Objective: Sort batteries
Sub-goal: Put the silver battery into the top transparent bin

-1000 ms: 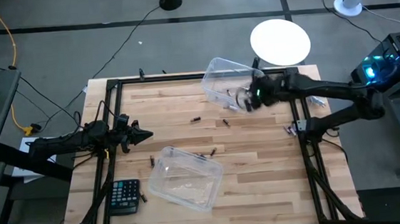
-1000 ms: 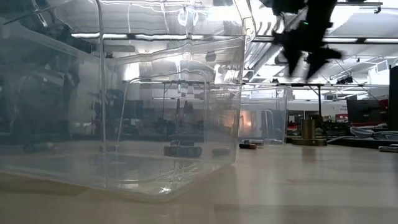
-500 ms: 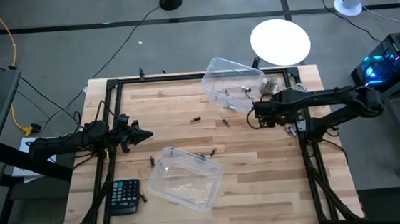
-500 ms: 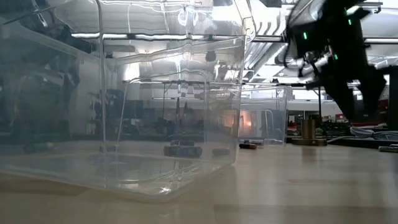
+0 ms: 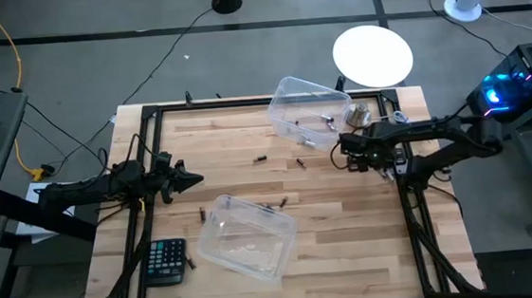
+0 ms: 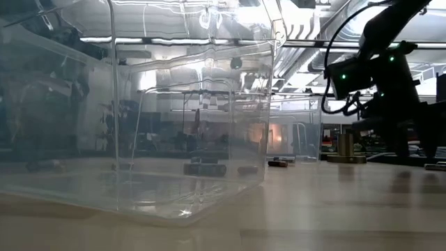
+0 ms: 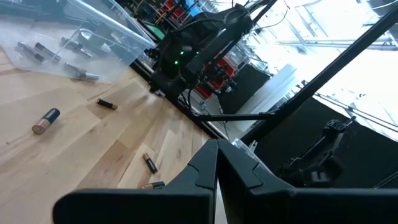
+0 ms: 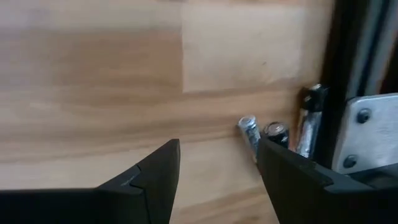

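R gripper (image 5: 350, 152) is held low nr the table's (image 5: 351, 257) R edge, fingers half open, nothing gripped. Three batteries (image 8: 273, 134) lie vs. the black frame rail (image 8: 348, 56) just ahead. L gripper (image 5: 190, 181) is parked at L edge, fingers pressed together.

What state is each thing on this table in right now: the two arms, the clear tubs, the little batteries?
Right gripper: open, empty, low over the wood near the table's right rail.
Left gripper: shut, empty, waiting at the left edge.
Far clear plastic tub: holds a few batteries.
Near clear plastic tub: contents unclear.
Small silvery and dark batteries by the rail: loose, lying flat.
Black calculator: flat, untouched.
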Controlling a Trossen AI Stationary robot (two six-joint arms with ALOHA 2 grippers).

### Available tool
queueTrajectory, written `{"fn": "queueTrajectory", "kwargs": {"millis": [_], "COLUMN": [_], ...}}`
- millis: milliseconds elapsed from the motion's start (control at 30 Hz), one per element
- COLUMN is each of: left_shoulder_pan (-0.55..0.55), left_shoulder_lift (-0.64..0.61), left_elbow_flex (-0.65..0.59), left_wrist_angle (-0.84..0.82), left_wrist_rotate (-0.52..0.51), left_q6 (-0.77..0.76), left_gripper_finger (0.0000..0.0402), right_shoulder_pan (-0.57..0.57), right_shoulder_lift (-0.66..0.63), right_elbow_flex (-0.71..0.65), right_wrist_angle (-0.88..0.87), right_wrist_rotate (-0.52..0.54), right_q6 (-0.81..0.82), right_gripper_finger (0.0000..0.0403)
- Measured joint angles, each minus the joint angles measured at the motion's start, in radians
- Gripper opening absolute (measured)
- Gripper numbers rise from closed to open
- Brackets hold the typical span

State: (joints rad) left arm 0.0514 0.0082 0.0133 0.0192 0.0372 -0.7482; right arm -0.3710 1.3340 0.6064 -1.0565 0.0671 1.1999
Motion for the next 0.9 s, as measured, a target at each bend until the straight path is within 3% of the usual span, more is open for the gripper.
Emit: {"fn": "queueTrajectory", "kwargs": {"millis": [267, 633, 900], "left_shoulder_pan": [0.0, 0.0, 0.0], "left_shoulder_lift": [0.0, 0.0, 0.0], "left_elbow_flex": [0.0, 0.0, 0.0], "left_wrist_angle": [0.0, 0.0, 0.0], "left_wrist_rotate": [0.0, 0.0, 0.0], "left_q6": [0.0, 0.0, 0.0], "left_gripper_finger": [0.0, 0.0, 0.0], "right_shoulder_pan": [-0.008, -0.053, -0.12], "right_shoulder_lift": [0.158, 0.176, 0.172], "right_elbow_flex": [0.009, 0.013, 0.008], "right_wrist_angle": [0.005, 0.013, 0.023], "right_wrist_rotate": [0.011, -0.068, -0.251], "right_q6": [-0.035, -0.291, -0.524], "right_gripper_finger": [0.0208, 0.0207, 0.0208]}}
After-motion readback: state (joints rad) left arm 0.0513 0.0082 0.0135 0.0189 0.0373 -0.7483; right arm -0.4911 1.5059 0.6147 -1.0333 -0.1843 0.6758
